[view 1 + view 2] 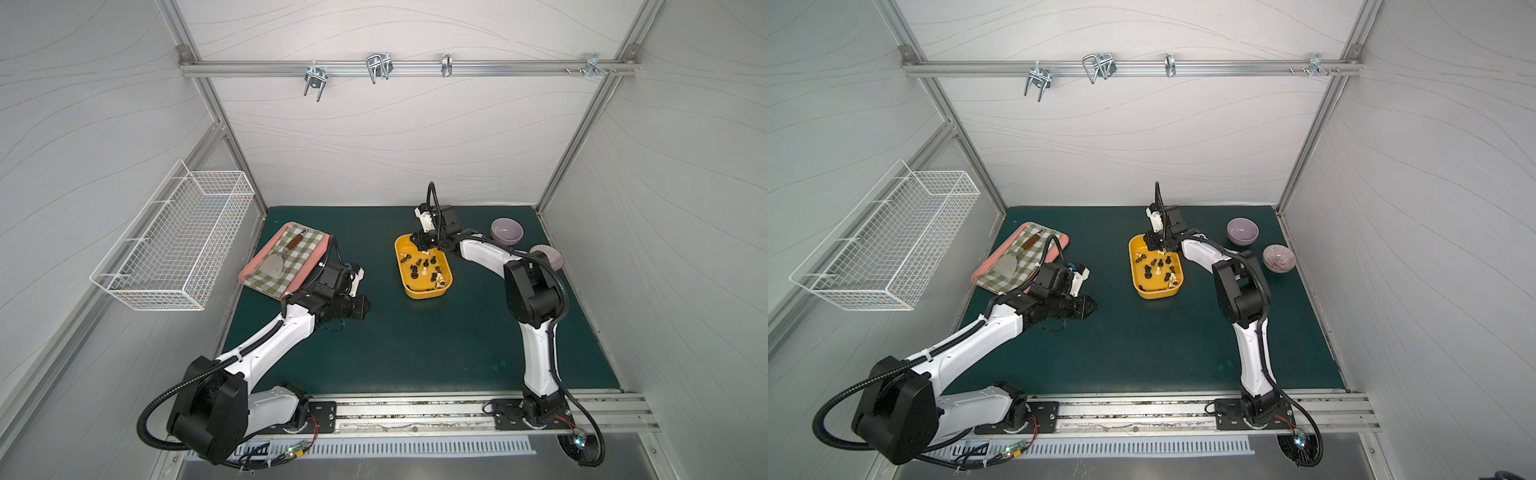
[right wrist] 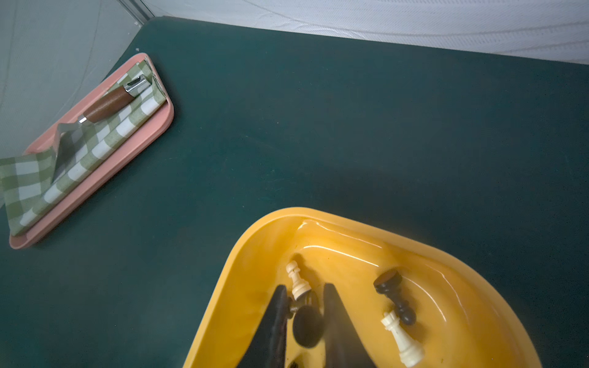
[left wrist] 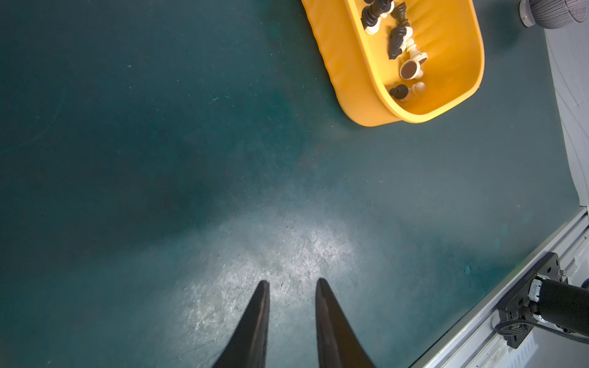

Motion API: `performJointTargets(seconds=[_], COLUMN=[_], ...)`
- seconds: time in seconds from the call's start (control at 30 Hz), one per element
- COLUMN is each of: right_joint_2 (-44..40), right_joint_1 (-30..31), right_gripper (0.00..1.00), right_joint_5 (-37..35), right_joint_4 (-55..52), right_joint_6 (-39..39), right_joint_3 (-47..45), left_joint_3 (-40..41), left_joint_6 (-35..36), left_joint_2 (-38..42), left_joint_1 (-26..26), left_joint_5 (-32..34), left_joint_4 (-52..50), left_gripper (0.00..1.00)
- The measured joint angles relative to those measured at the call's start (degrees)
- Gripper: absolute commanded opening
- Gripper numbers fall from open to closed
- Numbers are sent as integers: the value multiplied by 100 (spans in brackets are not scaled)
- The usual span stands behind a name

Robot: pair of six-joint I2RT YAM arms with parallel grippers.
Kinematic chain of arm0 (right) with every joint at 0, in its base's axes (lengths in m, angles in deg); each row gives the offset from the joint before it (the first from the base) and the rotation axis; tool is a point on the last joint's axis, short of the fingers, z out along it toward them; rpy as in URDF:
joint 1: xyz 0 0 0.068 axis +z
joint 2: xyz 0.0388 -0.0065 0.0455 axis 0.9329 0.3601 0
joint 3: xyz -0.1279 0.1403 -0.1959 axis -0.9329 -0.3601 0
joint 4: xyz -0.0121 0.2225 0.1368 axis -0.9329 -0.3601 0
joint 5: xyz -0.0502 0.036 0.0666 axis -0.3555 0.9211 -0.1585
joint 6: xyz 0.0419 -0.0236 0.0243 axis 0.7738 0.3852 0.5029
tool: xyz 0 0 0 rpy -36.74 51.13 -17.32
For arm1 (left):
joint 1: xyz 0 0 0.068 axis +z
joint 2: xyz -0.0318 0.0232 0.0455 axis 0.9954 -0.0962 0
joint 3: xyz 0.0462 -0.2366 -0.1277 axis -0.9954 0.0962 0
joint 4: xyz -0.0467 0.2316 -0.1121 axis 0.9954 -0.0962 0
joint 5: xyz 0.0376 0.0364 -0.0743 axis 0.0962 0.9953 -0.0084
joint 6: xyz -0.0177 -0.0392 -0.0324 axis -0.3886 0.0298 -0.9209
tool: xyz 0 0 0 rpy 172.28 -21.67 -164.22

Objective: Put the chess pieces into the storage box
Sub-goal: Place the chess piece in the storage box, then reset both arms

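The yellow storage box (image 1: 426, 293) (image 1: 1158, 293) stands right of the mat's middle and holds several chess pieces (image 1: 415, 272) (image 1: 1147, 272), black and cream. My right gripper (image 1: 419, 244) (image 2: 305, 286) hangs inside the box's far end, jaws a little apart. A blurred black piece (image 2: 307, 325) sits between them with a gap on one side. A cream pawn (image 2: 298, 280) lies at the fingertips, and a black piece (image 2: 393, 293) and a cream rook (image 2: 403, 341) lie beside them. My left gripper (image 1: 365, 306) (image 3: 292, 282) hovers open and empty over bare mat, left of the box (image 3: 344, 63).
A pink tray (image 1: 249, 278) with checked cloth and a spatula lies at the back left, partly under my left arm. Two purple bowls (image 1: 506, 230) (image 1: 548, 253) stand right of the box. A white wire basket (image 1: 178, 257) hangs on the left wall.
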Motion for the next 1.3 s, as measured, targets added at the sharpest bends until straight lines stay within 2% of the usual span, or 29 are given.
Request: performJointTargets(seconds=[0.77, 1.03, 1.17, 1.3], right_joint_2=[-205, -1318, -2330, -3499], right_joint_1=[-55, -382, -780, -1353], right_gripper=[26, 28, 29, 30], right_joint_5=[-35, -234, -422, -619], right_joint_4=[4, 37, 160, 260], right_joint_6=[-7, -90, -101, -48], right_joint_3=[-232, -839, -1609, -2671], left_joint_3=[4, -4, -68, -166], left_joint_6=[11, 142, 297, 422], left_joint_2=[26, 111, 442, 793], left_joint_1=[0, 4, 133, 562], left_joint_5=[4, 310, 739, 1239], left_joint_4=[-4, -33, -48, -2], left_gripper=[27, 29, 34, 38])
